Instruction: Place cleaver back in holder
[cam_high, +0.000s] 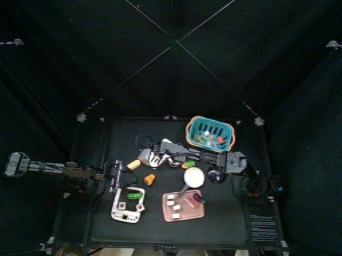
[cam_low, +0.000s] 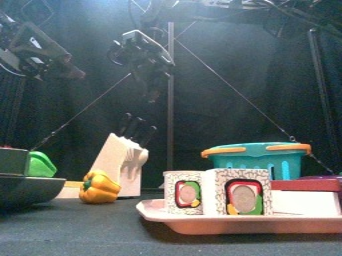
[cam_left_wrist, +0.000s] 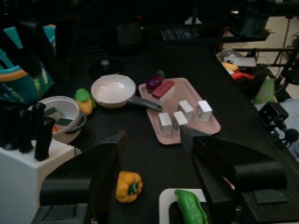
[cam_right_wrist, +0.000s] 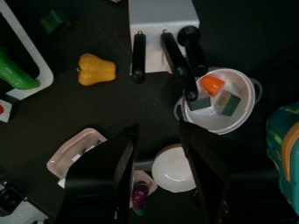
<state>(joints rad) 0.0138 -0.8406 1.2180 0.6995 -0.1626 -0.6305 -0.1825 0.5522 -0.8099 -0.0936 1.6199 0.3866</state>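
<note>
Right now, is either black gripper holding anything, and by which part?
Nothing is held: the left gripper and the right gripper both stand open and empty.

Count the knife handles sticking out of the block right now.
4 black handles show in the right wrist view: one apart on one side, three close together beside it. More may be hidden.

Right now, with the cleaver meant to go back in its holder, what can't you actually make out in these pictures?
- Cleaver: the knife block shows several black handles in the right wrist view; the blades are hidden inside, so I can't tell which is the cleaver.
- Top view: the table's things are too small to make out in detail.
- Front view: the teal basket contents are hidden by its wall.
- Left wrist view: the green vegetable is cut off by the bottom edge.
</note>
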